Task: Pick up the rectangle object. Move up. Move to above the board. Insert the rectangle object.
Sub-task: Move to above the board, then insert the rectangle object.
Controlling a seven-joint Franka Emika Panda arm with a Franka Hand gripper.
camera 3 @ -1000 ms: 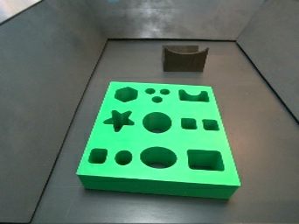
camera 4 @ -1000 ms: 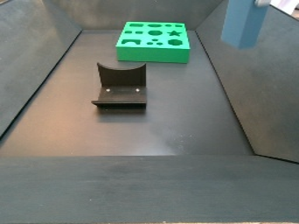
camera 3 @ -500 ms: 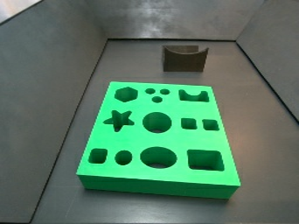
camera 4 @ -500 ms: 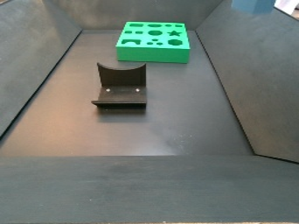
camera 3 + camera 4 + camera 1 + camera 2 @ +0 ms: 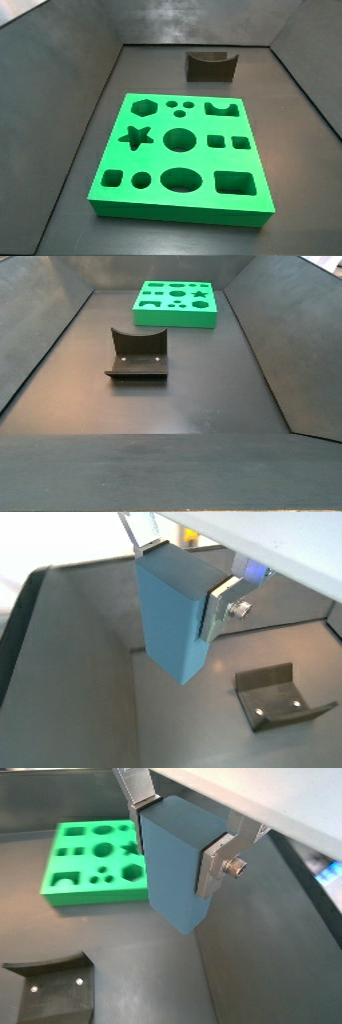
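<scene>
My gripper (image 5: pixel 185 582) (image 5: pixel 178 838) is shut on the rectangle object (image 5: pixel 174 624) (image 5: pixel 174 883), a light steel-blue block that hangs upright between the silver fingers (image 5: pixel 221 604) (image 5: pixel 214 866), well above the floor. In a wrist view the bright-green board (image 5: pixel 80 890) with its shaped holes lies on the floor off to one side of the held block, not under it. The board (image 5: pixel 181 205) (image 5: pixel 174 320) shows in both side views, with nothing in its holes. Neither the gripper nor the block appears in either side view.
The fixture (image 5: pixel 274 697) (image 5: pixel 47 990) (image 5: pixel 210 66) (image 5: pixel 136 356), a dark bracket on a base plate, stands on the floor apart from the board. Dark sloping walls (image 5: pixel 287 346) (image 5: pixel 67 110) enclose the work area.
One second ago the blue block showed at the upper right edge of a side view; it has left that view. The board and the fixture have not moved.
</scene>
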